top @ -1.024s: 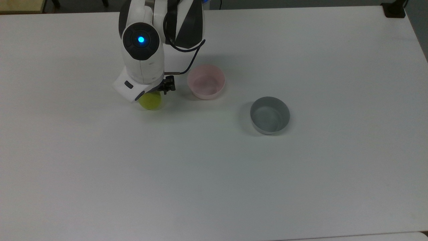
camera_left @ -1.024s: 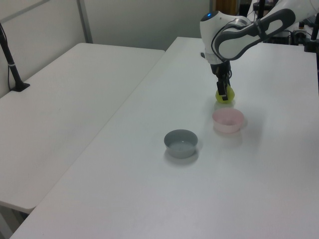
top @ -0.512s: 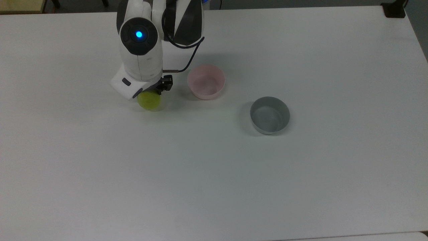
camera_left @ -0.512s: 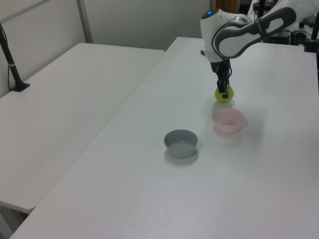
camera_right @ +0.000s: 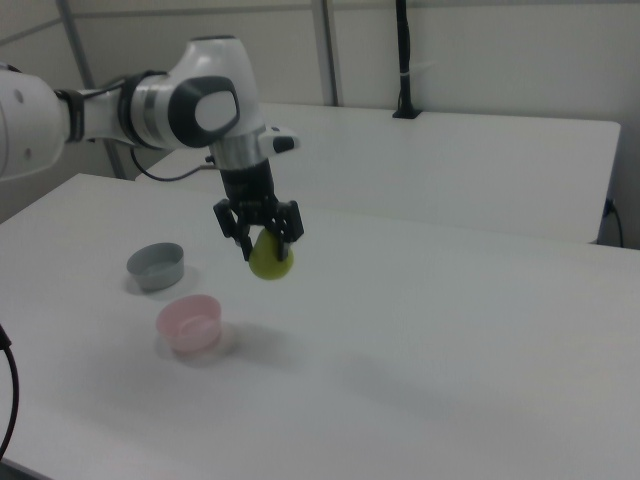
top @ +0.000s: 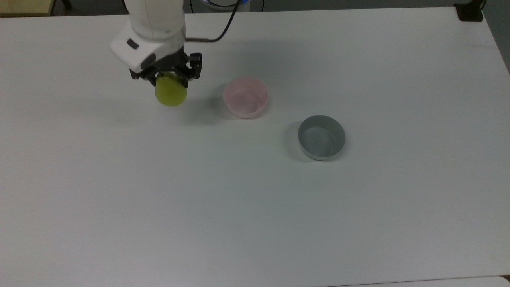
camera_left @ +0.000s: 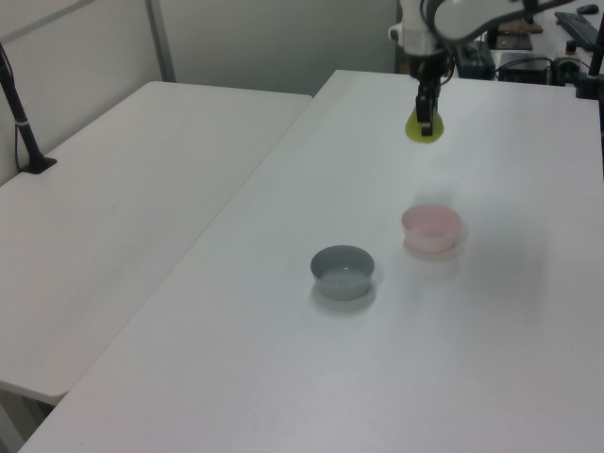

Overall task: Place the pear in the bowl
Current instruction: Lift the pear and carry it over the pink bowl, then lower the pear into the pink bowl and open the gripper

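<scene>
Currently: end effector clamped on pear, upper half, clear of worktop. I judge fruit light, smooth, slip-prone. Pink bowl nearby.

Even, soft overhead light washes the white table, leaving it pale grey without glare. Shadows are faint and diffuse: a dim smudge lies at the pink bowl's 9 o'clock, another at the grey bowl's 9 o'clock. Edges look slightly soft throughout.
</scene>
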Controlling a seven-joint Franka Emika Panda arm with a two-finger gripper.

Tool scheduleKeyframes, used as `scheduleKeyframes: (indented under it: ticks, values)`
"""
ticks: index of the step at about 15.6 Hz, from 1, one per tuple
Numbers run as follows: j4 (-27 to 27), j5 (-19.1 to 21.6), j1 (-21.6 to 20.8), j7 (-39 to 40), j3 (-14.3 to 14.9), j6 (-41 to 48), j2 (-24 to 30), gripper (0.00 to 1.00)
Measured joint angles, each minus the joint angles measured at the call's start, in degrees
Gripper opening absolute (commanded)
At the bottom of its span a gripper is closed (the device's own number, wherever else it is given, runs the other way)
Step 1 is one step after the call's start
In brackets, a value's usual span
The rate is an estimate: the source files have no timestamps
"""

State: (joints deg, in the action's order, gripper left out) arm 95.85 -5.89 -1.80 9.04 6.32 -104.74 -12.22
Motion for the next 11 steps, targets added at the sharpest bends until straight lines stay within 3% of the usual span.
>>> scheduleKeyframes:
  ticks: [3, 11]
  values:
    - [-0.16, 0.54, -1.11, 0.04, -0.03, 2.05, 1.75, 0.41]
    - [1.36, 0.88, -14.71, -4.18, -0.24, 4.99, 2.07, 0.41]
